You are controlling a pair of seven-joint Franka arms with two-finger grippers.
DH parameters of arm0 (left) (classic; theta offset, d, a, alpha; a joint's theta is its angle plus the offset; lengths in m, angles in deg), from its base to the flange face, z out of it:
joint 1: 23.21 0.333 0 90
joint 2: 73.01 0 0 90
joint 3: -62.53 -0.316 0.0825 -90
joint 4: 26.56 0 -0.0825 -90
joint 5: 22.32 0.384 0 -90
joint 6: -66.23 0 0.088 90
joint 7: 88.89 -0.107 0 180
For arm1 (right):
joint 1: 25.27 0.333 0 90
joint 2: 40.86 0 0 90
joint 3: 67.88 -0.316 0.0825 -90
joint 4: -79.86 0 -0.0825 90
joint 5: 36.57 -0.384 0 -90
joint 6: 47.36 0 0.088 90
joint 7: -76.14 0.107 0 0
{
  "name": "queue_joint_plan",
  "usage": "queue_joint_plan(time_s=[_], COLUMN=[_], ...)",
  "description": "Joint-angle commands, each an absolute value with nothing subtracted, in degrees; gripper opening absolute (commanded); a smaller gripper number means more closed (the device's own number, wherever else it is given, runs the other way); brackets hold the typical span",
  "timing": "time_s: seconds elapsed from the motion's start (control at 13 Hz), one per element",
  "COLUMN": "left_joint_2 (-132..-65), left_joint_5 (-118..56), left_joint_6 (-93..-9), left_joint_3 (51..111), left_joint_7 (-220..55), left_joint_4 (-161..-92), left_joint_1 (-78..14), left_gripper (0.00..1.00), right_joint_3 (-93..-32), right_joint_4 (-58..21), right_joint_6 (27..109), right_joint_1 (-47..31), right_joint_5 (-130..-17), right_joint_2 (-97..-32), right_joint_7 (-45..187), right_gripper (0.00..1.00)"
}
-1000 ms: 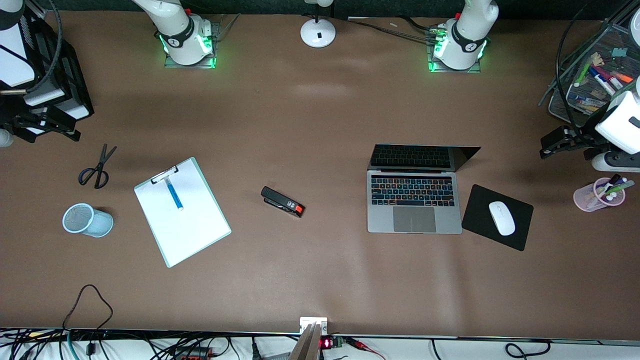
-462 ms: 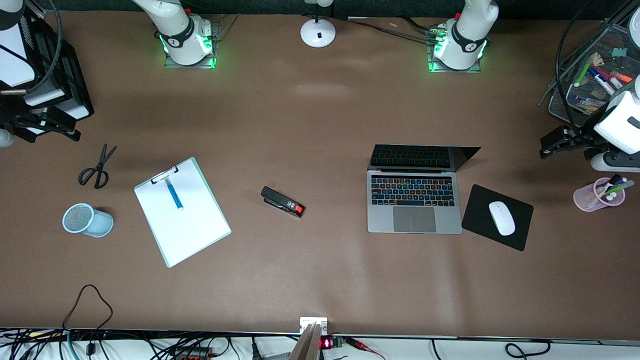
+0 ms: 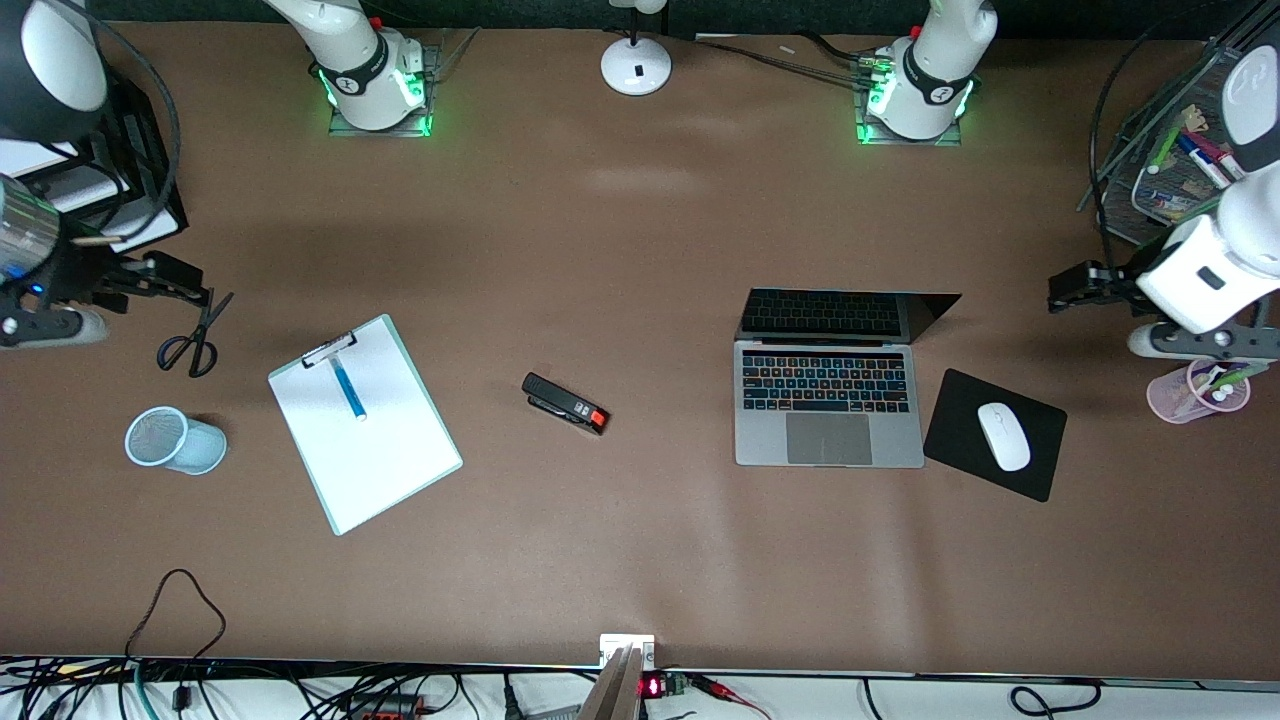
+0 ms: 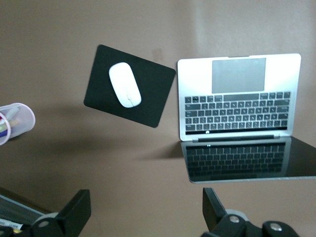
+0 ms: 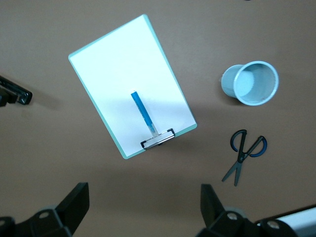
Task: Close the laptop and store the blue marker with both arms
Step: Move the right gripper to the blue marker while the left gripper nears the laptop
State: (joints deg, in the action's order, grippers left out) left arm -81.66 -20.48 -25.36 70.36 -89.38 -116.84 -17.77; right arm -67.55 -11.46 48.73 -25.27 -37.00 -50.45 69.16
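The silver-grey laptop (image 3: 828, 410) (image 4: 239, 96) stands open toward the left arm's end of the table, its dark screen upright. The blue marker (image 3: 349, 388) (image 5: 143, 112) lies on a white clipboard (image 3: 380, 460) toward the right arm's end, one end under the clip. My left gripper (image 3: 1075, 285) (image 4: 145, 202) hangs open over bare table between the laptop and a pink cup, holding nothing. My right gripper (image 3: 185, 287) (image 5: 143, 195) hangs open over the table beside the scissors' tips, also holding nothing.
Black-handled scissors (image 3: 192, 338) and a light-blue mesh cup (image 3: 175, 440) standing upright are near the clipboard. A black stapler (image 3: 565, 403) sits mid-table. A black mouse pad (image 3: 1040, 465) with a white mouse (image 3: 1003, 436) lies beside the laptop. The pink cup (image 3: 1190, 395) and a wire tray (image 3: 1165, 160) hold markers.
Both arms have swung in from the table's ends: the left gripper toward the laptop, the right gripper toward the scissors. Nothing on the table has moved.
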Motion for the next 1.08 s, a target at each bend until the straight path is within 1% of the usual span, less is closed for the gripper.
queue_joint_plan(time_s=[0.0,0.15,0.38,0.46,0.62,0.69,0.85,0.92,1.0], left_joint_2=[-81.8,-82.0,-83.5,-83.9,-85.0,-85.6,-86.3,-86.5,-86.6], left_joint_5=[-19.5,-19.5,-19.7,-19.7,-19.6,-19.6,-20.1,-20.5,-20.5], left_joint_6=[-18.4,-17.6,-16.5,-14.8,-14.5,-14.5,-14.8,-15.0,-15.2], left_joint_3=[71.6,72.0,72.0,72.1,72.3,72.3,72.4,72.5,72.7], left_joint_7=[-89.3,-89.5,-89.2,-89.1,-89.2,-89.2,-89.2,-89.0,-88.1], left_joint_4=[-111.6,-110.8,-111.3,-111.2,-111.2,-111.2,-111.5,-111.6,-112.7], left_joint_1=[-18.3,-18.6,-19.2,-19.4,-20.4,-20.7,-21.3,-21.5,-22.9], left_gripper=[1.00,1.00,1.00,1.00,1.00,1.00,1.00,1.00,1.00], right_joint_3=[-67.6,-67.7,-67.7,-67.7,-67.7,-67.8,-67.7,-67.8,-67.8], right_joint_4=[-10.2,-10.4,-10.6,-10.8,-12.1,-13.6,-19.2,-20.7,-21.6], right_joint_6=[50.0,52.8,56.3,57.8,62.5,65.6,74.5,77.2,78.9], right_joint_1=[-24.5,-23.4,-22.2,-22.3,-22.2,-21.9,-20.9,-20.9,-20.9], right_joint_5=[-37.4,-37.4,-37.4,-37.4,-37.5,-37.5,-37.4,-37.4,-37.4], right_joint_2=[-54.5,-57.2,-61.9,-63.8,-65.8,-66.3,-65.8,-65.9,-66.3], right_joint_7=[64.6,62.4,53.0,48.8,45.3,45.1,44.7,44.4,44.4], right_gripper=[1.00,1.00,1.00,0.93,0.85,0.84,0.80,0.78,0.74])
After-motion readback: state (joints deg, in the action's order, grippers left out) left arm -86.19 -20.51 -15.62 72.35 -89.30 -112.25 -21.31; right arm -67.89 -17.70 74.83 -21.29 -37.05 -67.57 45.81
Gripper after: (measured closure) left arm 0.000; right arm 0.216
